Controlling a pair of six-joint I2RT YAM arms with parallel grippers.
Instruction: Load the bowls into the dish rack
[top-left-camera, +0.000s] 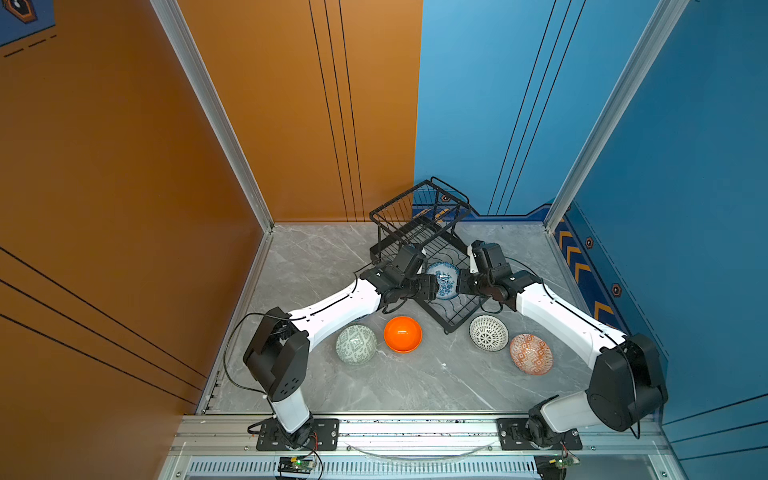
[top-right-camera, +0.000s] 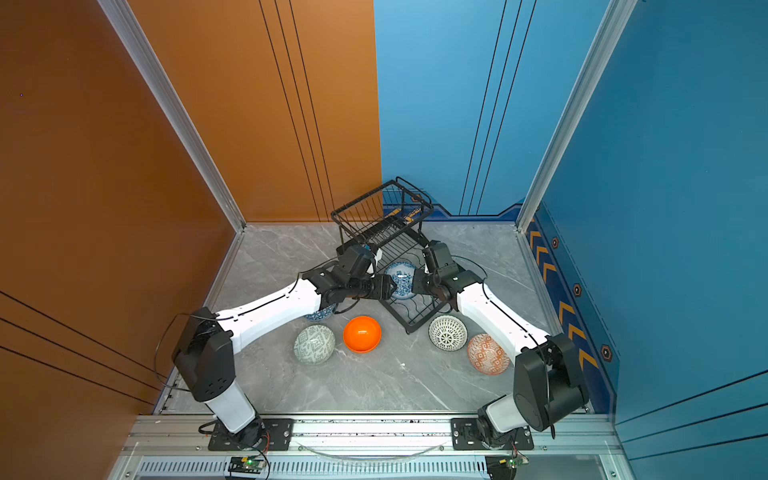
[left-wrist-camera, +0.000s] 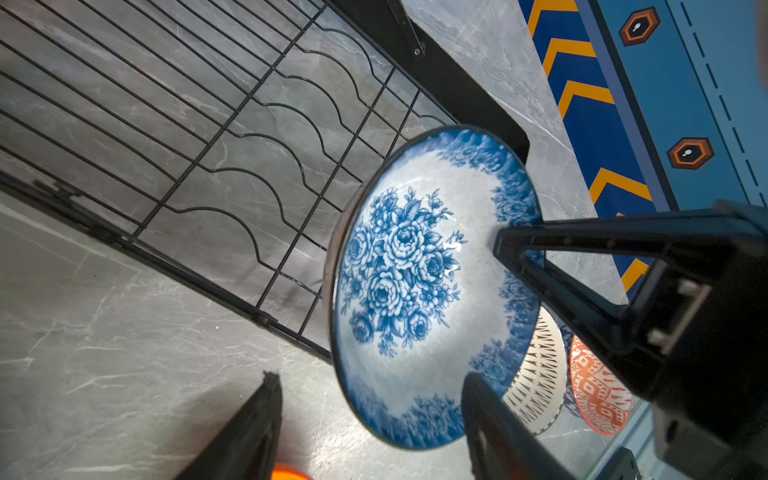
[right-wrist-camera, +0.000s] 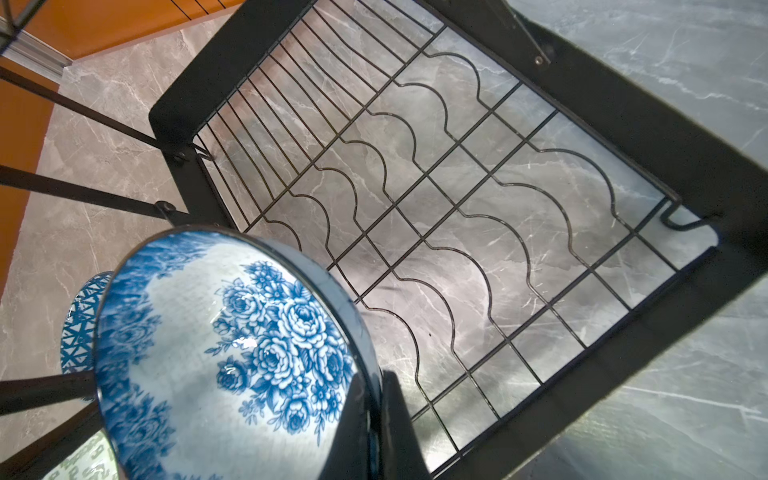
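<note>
grey marble table (top-left-camera: 415, 386): dish rack (top-left-camera: 419, 224) at rear; white-blue floral bowl (top-left-camera: 444, 280) tilted over its lower tier, rim pinched by right gripper (top-left-camera: 461, 284); left gripper (top-left-camera: 435, 287) part-open, fingers straddling the opposite rim.

Both arms reach inward; left gripper (top-left-camera: 435, 286) jaws apart, right gripper (top-left-camera: 460, 285) clamped
</note>
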